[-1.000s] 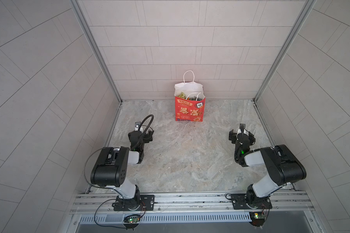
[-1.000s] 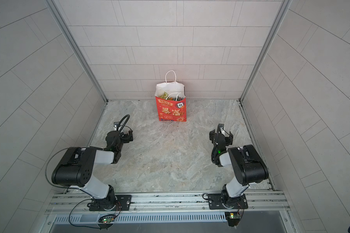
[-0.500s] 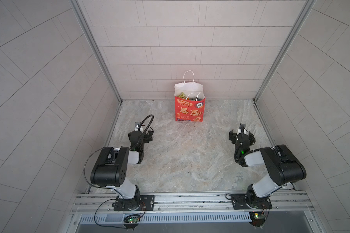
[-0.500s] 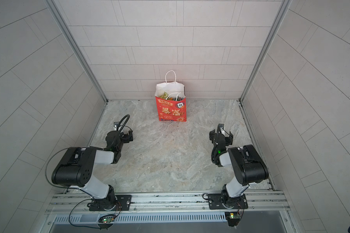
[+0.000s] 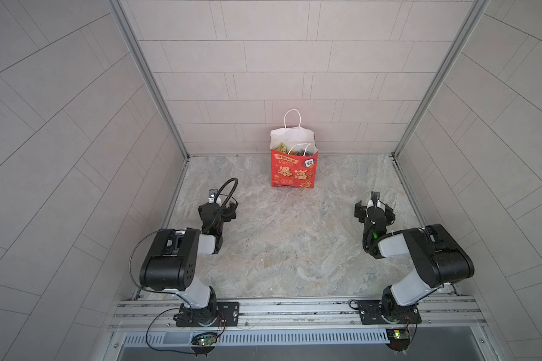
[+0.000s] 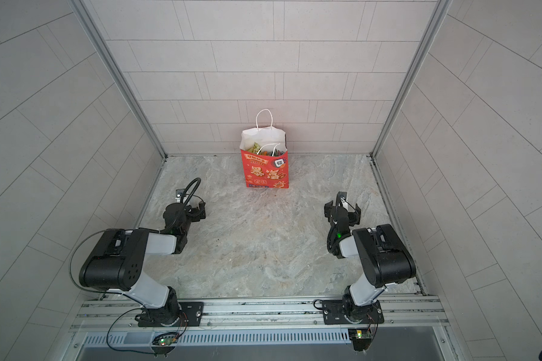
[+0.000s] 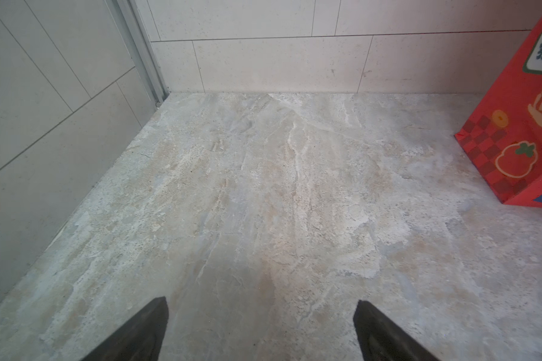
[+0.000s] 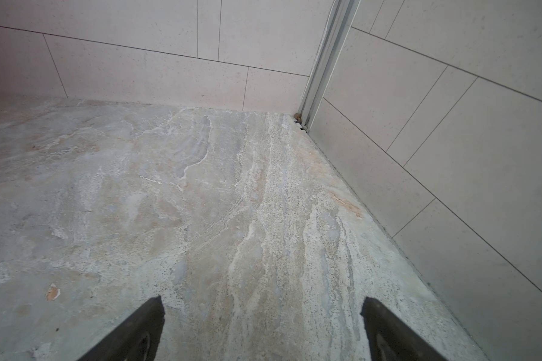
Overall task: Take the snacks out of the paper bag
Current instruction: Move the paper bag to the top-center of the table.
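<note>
Nothing is moving since a second ago; I am idling before the first reach.
Left gripper (image 7: 261, 300) and right gripper (image 8: 262, 297) are hanging spread apart, empty; the red paper bag (image 5: 293, 170) is standing upper centre in both top views, snacks (image 5: 282, 147) poking up inside, none lying outside.

The desk (image 5: 294, 237) under the left arm's fingers (image 7: 138, 334) and the right arm's fingers (image 8: 132, 334) looks like veined grey-beige stone, matt and slightly rough. The fingers themselves are matt black and faintly grainy. Ahead of them, the paper bag (image 5: 293, 170) is smooth printed red paper with a plain white matt inside and twisted white cord handles (image 5: 292, 117). The snacks (image 5: 280, 147) in it show glossy film. Beyond, the wall tiles (image 5: 263, 62) are pale, speckled and matt. Behind the fingers runs a brushed metal rail (image 5: 294, 308).
</note>
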